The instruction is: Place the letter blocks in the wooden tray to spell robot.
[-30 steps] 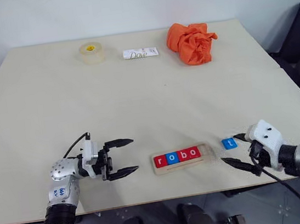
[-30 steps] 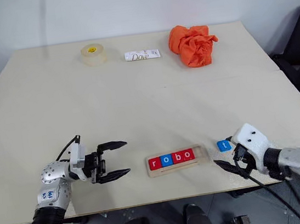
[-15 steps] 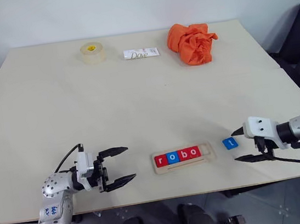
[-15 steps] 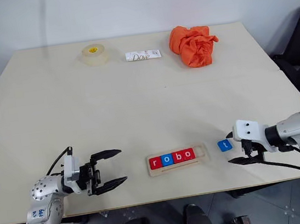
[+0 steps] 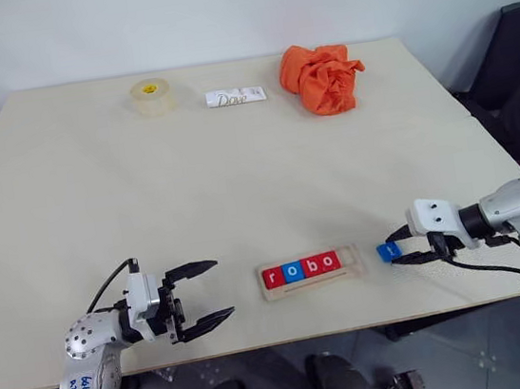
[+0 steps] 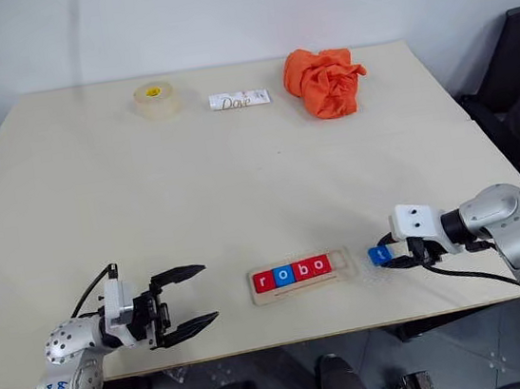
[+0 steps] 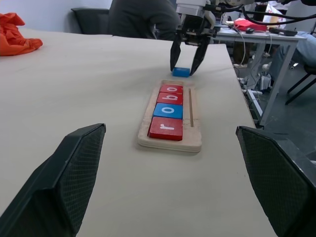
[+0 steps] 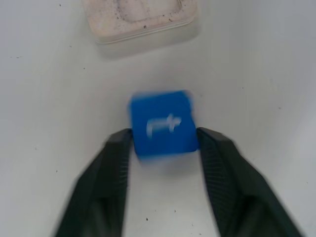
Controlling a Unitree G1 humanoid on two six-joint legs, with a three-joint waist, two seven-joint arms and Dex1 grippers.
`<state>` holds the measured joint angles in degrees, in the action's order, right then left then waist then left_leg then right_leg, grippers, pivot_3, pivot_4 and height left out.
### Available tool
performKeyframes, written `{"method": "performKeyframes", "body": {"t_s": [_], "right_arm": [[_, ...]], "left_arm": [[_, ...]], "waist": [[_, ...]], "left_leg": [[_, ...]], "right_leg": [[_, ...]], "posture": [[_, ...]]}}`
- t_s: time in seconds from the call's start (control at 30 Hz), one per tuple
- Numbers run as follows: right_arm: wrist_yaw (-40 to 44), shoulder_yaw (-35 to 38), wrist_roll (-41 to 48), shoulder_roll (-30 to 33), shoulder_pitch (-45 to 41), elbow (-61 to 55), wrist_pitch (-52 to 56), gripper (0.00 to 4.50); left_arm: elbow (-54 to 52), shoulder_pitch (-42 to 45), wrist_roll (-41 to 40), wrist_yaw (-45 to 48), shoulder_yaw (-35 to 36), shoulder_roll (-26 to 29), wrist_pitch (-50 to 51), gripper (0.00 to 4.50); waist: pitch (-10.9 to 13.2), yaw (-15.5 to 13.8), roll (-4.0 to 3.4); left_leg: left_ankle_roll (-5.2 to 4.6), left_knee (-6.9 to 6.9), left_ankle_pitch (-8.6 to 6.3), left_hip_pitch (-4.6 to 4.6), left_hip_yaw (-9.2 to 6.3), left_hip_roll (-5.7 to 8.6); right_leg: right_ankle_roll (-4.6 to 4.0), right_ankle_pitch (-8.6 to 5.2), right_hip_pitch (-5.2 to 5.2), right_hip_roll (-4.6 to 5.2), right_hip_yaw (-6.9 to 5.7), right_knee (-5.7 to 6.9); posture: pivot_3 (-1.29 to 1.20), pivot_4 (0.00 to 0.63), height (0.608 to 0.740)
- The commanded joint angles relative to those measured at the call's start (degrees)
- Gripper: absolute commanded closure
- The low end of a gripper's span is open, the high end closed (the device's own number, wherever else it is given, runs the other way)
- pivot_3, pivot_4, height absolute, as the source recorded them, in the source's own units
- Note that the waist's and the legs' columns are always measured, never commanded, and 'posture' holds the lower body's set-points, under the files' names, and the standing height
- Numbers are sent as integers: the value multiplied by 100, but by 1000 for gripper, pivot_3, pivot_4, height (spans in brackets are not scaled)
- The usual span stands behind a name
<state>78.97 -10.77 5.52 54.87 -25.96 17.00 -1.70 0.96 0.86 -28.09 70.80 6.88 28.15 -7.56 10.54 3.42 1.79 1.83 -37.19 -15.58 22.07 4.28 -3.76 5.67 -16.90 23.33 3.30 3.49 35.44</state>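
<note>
Four letter blocks (image 5: 299,269) are already sitting in the wooden tray (image 5: 310,273), reading r, o, b, o – red, blue, red, red – so most of the word is done. Only the last place, at the tray's end toward the robot's right, is staying empty.

One blue t block (image 8: 163,123) is lying flat on the desk (image 5: 239,178), just beside that empty end of the tray but not touching it. The right gripper (image 5: 403,246) is reaching down over this block, and in the right wrist view its two black fingers (image 8: 114,158) are pressing against the two opposite sides of the tile, so I am judging that the grip is just being made; the block does not look lifted yet.

The left gripper (image 5: 200,296) is hovering beside the other end of the tray, well apart from it, with its fingers spread wide and holding nothing.

What is remaining, in my judgement, is to carry the t over and put it down after the second o – then the word is complete.
</note>
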Motion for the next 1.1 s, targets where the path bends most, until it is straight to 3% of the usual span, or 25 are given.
{"method": "performKeyframes", "body": {"t_s": [0.03, 0.4, 1.1], "right_arm": [[-74, 26, -111, -70, -152, 3, 165, 3039], [19, -110, 78, -249, -631, -1240, 1825, 3039], [88, -648, -237, -422, -626, -1655, 1862, 3039]], "left_arm": [[-141, -3, -139, -13, 92, 53, -45, 0], [30, 152, -101, 6, 62, 11, -112, 0], [167, 158, -64, -106, 48, -84, -314, 0]], "waist": [[0, 1, 0], [10, -40, -17], [10, -35, -17]], "left_leg": [[0, -1, 0, 0, 0, 0], [6, 12, -3, 12, 4, -1], [6, 12, -9, 26, 5, 3]], "right_leg": [[0, 0, 0, 0, 0, 1], [33, 17, 29, 0, -2, 13], [33, 17, 36, 4, -8, 4]], "posture": [[0, 150, 740], [0, 150, 740], [0, 150, 740]]}}
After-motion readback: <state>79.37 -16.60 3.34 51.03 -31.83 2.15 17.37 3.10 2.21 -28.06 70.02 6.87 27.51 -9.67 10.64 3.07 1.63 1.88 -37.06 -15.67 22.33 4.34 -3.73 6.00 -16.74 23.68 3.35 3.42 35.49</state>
